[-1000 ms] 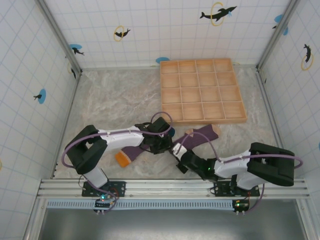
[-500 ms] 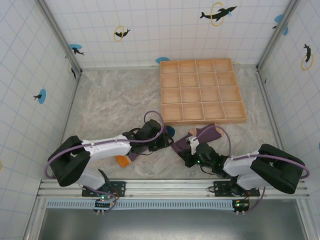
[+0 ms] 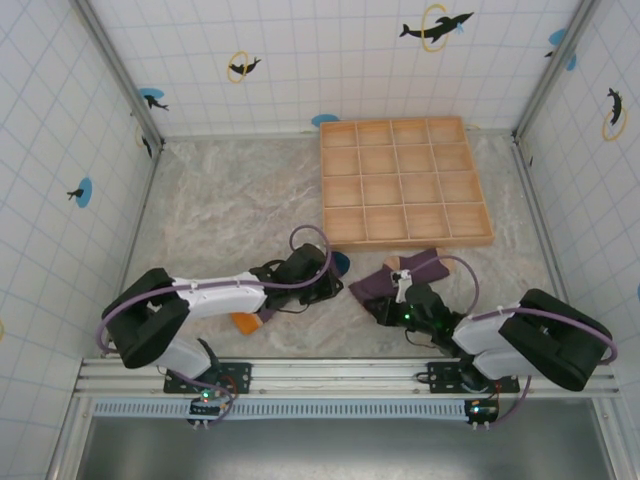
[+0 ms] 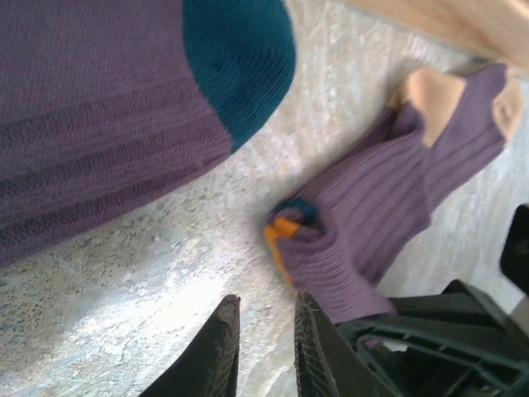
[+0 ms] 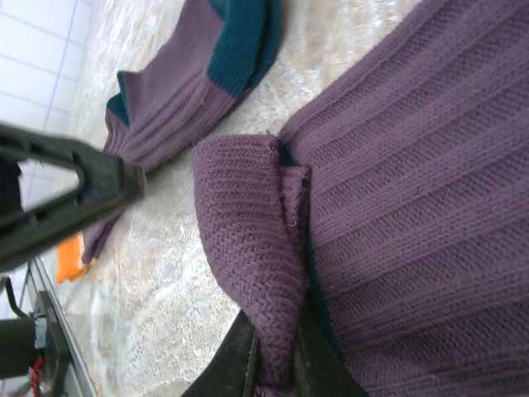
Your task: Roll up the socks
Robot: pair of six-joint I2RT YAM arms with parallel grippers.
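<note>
Sock fold [image 5: 248, 248] is nipped by right pincer [image 5: 275, 351] in wrist view; left pincer [image 4: 264, 313] barely parted, empty.

The right gripper [image 5: 274, 357] is pinching a folded-over edge of a ribbed purple sock [image 5: 413, 182]; a second sock [image 5: 178, 91], teal-toed, is lying beyond on the table [image 5: 165, 273]; something black [image 5: 66, 194], perhaps the other arm, is crossing at left.

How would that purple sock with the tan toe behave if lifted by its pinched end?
Probably floppy: the sock is soft ribbed knit, already folded over where the right gripper pinches it, so the rest would likely dangle. Likely light, and not slippery: the ribbing should grip. It lies flat, so it shouldn't roll by itself.
</note>
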